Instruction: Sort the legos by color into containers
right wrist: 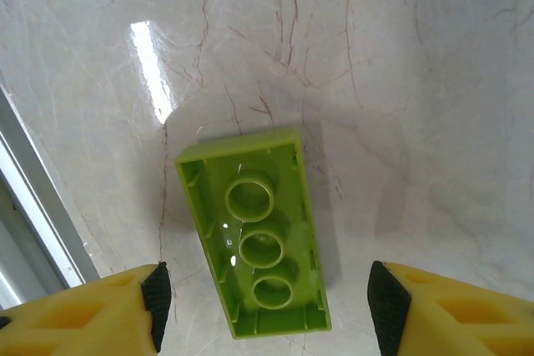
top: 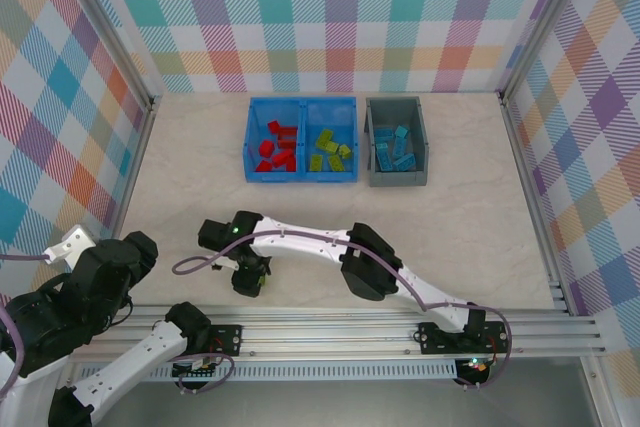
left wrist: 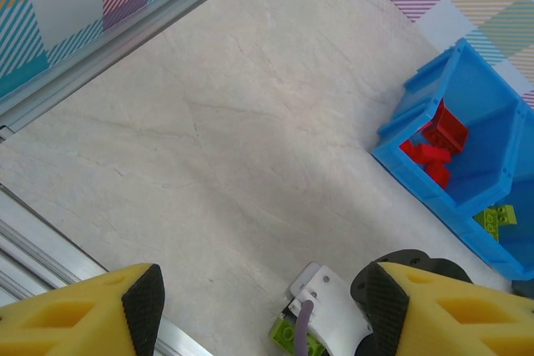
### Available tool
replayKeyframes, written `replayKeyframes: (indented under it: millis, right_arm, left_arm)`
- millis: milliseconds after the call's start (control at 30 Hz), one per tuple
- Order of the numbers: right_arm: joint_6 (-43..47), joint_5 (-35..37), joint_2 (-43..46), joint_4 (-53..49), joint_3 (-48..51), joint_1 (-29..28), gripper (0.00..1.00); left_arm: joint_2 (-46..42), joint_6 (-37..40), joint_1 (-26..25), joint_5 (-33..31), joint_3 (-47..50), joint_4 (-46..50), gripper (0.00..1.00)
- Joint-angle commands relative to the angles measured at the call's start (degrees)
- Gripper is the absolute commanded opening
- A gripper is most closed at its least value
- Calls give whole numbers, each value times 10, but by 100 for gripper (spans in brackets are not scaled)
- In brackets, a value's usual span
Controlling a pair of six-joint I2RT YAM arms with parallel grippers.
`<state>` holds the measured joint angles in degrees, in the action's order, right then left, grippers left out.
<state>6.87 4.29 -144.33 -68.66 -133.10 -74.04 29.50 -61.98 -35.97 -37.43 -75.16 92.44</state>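
The lime green brick [right wrist: 254, 239] lies hollow side up on the marble table [right wrist: 400, 81], between the right gripper's [right wrist: 263, 293] wide-open, empty fingers. Best to square up to the brick's slight tilt, descend, and pinch its long sides. The right arm stretches leftward, wrist pointing down; the left gripper [left wrist: 259, 302] hangs open and empty

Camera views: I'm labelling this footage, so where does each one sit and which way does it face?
Top external: above and behind the arms, looking down on the table, blue bin and grey bin; both arms show.
Left wrist: on the left arm, facing across the table toward the blue bin; the open left gripper frames the bottom.
Right wrist: on the right arm, looking down past the open right gripper at a lime green brick.
Shared: both wrist views catch that brick.
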Motion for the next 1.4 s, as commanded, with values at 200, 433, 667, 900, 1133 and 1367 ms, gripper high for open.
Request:
replayKeyframes:
  millis: [200, 433, 667, 900, 1133, 1367]
  right_arm:
    - [-8, 53, -36, -30, -41, -14, 56]
    - [-36, 76, -42, -33, -43, -21, 49]
    - [-45, 87, -39, -35, -42, -21, 41]
    - [-73, 94, 90, 31, 69, -1, 36]
    - [-135, 61, 278, 114, 238, 101, 34]
    - [-213, 38, 312, 160, 257, 246, 35]
  left_arm:
    - [-1, -2, 0, -11, 1, 10, 67]
    - [-1, -1, 0, -2, 14, -5, 67]
    - [1, 2, 1, 3, 21, -9, 67]
    - [8, 79, 0, 65, 33, -92, 67]
    - [105, 166, 0, 206, 28, -245, 67]
    - [251, 202, 0, 306, 27, -414, 67]
